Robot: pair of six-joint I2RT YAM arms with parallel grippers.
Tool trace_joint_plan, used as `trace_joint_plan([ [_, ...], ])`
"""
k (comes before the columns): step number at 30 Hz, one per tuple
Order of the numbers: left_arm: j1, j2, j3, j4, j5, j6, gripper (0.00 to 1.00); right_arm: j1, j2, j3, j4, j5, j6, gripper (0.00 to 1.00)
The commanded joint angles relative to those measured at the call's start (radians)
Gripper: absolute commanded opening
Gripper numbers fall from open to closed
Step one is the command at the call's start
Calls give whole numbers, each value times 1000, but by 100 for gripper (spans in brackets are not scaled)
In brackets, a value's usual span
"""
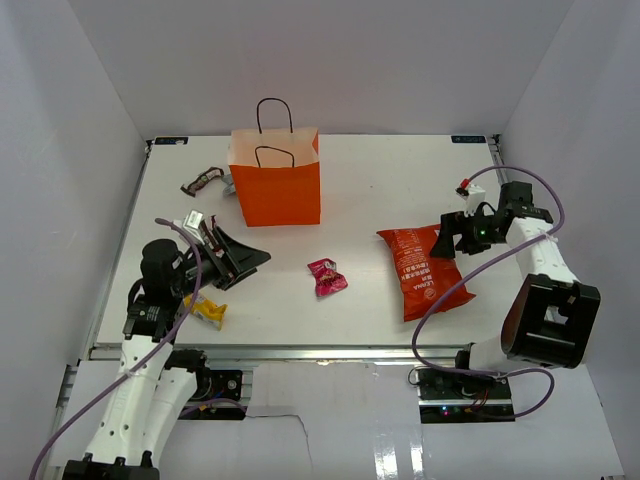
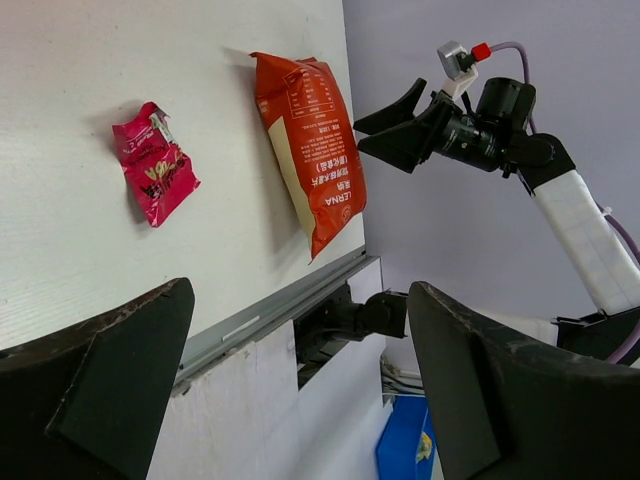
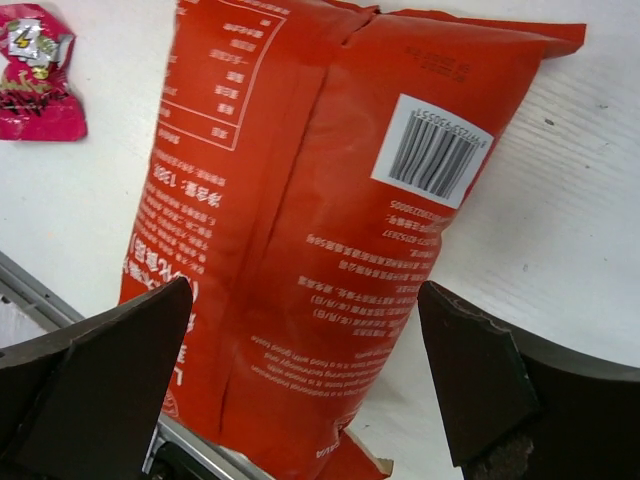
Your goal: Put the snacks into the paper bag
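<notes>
The orange paper bag (image 1: 277, 185) stands upright at the back of the table, left of centre. The large red chip bag (image 1: 425, 268) lies flat at the right. It fills the right wrist view (image 3: 300, 230) and also shows in the left wrist view (image 2: 315, 145). A magenta packet (image 1: 327, 276) lies mid-table and shows in both wrist views (image 2: 155, 165) (image 3: 35, 75). A yellow packet (image 1: 207, 310) lies under my left arm. A dark brown packet (image 1: 203, 181) lies left of the paper bag. My left gripper (image 1: 252, 266) (image 2: 300, 390) is open and empty, facing right. My right gripper (image 1: 440, 235) (image 3: 305, 380) is open, just above the chip bag's far end.
A small silver-grey packet (image 1: 228, 183) lies between the brown packet and the paper bag. White walls enclose the table on the left, back and right. The table's metal front rail (image 1: 300, 352) runs along the near edge. My right arm (image 2: 480, 135) shows in the left wrist view.
</notes>
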Motion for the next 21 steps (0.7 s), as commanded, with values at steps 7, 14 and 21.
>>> trace_joint_plan([
  [7, -32, 95, 42, 8, -16, 18, 98, -5, 74, -85, 185, 11, 105, 90],
  [14, -167, 184, 114, 20, -120, -3, 98, -5, 93, -114, 187, -42, 104, 65],
  [21, -425, 388, 160, 109, -306, -88, 98, -7, 75, -88, 123, -150, 44, 33],
])
